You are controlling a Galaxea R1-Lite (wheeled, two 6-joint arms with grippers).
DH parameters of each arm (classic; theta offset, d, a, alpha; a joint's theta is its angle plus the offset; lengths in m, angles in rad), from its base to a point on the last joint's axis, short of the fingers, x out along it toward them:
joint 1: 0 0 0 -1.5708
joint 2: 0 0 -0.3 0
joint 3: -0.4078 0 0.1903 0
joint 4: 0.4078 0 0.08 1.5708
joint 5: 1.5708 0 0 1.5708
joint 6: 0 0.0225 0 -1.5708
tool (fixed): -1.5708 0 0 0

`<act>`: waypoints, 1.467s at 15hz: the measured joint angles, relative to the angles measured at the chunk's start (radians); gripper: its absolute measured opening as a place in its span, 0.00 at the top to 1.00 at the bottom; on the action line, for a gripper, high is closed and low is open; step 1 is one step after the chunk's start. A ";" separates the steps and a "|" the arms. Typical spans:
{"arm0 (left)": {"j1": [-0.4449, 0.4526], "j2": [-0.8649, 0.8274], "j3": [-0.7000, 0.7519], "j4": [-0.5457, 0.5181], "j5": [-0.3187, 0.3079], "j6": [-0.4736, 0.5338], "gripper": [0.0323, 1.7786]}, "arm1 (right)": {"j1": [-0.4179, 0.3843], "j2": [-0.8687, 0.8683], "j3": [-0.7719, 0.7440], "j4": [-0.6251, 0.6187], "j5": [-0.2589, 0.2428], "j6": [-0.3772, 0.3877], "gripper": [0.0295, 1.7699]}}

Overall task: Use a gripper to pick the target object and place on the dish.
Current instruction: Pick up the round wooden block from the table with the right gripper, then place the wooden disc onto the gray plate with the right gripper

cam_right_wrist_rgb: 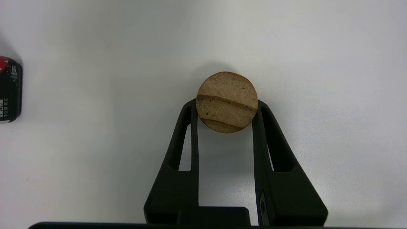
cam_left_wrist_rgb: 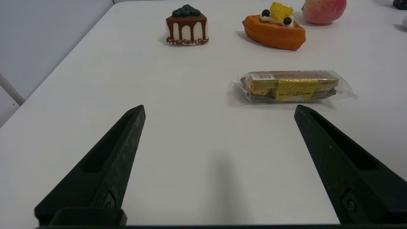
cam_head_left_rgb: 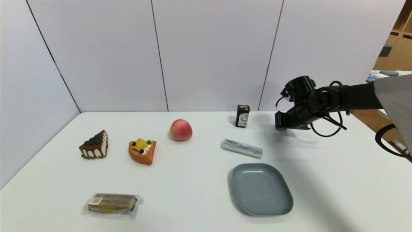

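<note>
Right wrist view: right gripper (cam_right_wrist_rgb: 226, 109) pinches round, striped wooden target object (cam_right_wrist_rgb: 226, 101).

Little legible text. Black carton (cam_right_wrist_rgb: 9, 92), near the bench's (cam_head_left_rgb: 199, 193) far edge: white printed characters in small lines on its dark face, with a red patch above them; characters too small to read. In the head view the carton (cam_head_left_rgb: 242, 115) shows a pale label, unreadable. Wrapped bar (cam_left_wrist_rgb: 294, 86), near the bench's front edge: a white barcode sticker at one end of the wrapper, a yellow band across its middle, and gold lettering at the other end, partly seen, not readable. Flat white packet (cam_head_left_rgb: 241, 148), mid-bench: dark print, illegible.
</note>
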 joint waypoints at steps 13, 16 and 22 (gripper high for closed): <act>0.000 0.000 0.000 0.000 0.000 0.000 0.05 | 0.037 -0.239 0.104 -0.011 0.037 -0.065 0.75; 0.000 0.000 0.000 0.000 0.000 0.000 0.05 | 0.054 -0.379 0.143 -0.012 0.040 -0.121 0.75; -0.001 0.000 0.000 0.000 0.000 0.000 0.05 | 0.070 -0.679 0.317 -0.058 0.067 -0.252 0.75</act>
